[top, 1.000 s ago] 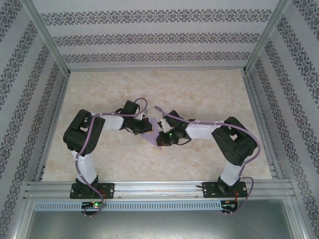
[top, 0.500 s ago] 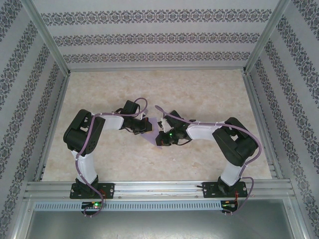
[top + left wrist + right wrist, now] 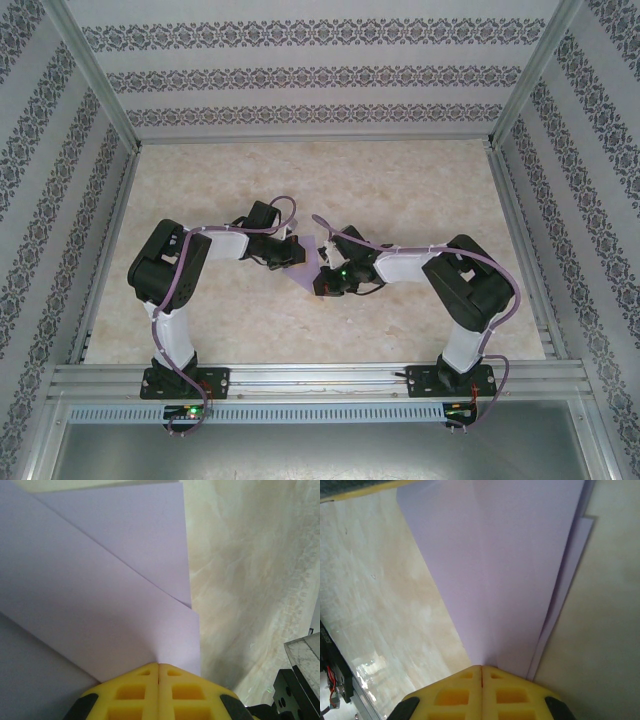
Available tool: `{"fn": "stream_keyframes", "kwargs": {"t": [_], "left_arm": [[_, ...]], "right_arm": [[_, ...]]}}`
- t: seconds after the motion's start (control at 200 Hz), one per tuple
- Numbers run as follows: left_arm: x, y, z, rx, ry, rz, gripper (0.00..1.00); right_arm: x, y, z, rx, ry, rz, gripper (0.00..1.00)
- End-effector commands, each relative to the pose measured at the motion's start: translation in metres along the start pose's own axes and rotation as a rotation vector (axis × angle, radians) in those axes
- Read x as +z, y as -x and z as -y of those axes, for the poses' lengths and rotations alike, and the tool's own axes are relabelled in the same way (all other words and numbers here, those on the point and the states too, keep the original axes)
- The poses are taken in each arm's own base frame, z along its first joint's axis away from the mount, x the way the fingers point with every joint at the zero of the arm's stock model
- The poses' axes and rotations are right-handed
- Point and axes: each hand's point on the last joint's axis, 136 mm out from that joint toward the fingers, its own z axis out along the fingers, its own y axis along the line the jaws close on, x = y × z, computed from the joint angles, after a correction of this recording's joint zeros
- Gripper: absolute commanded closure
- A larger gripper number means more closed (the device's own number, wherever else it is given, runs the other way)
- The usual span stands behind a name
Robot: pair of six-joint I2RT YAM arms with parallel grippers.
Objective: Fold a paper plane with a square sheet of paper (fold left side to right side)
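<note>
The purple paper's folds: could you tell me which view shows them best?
The left wrist view: the paper is close up, its diagonal folded edges layered, pinched by the left claw. The right wrist view shows a faint centre crease and stacked side edges. The top external view gives the paper small, between the arms.

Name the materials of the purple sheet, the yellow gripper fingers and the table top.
The folded sheet of paper: thin matte lavender paper, sharply creased, layered edges. The left gripper fingers: probably moulded yellow plastic, smooth, with square pockets. The table: cream marble-patterned top with slight sheen, perhaps laminate; uncertain.
</note>
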Motion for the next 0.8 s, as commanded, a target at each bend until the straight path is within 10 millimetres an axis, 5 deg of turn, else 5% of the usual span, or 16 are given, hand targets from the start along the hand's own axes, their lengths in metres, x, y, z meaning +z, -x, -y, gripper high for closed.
{"fn": "stream_keyframes", "kwargs": {"t": [0.0, 0.385, 0.605, 0.794], "left_arm": [[0.007, -0.013, -0.046, -0.055, 0.158, -0.027, 1.00], [0.007, -0.010, -0.042, -0.056, 0.146, -0.022, 1.00], [0.010, -0.015, -0.030, -0.044, 0.118, -0.032, 1.00], [0.001, -0.005, -0.001, -0.021, 0.028, 0.001, 1.00]], "right_arm": [[0.001, -0.033, 0.016, 0.053, -0.047, -0.092, 1.00], [-0.011, -0.050, 0.016, 0.056, -0.042, -0.104, 1.00], [-0.044, -0.027, -0.008, 0.020, 0.054, 0.008, 1.00], [-0.072, 0.007, -0.010, -0.019, 0.072, 0.149, 0.79]]}}
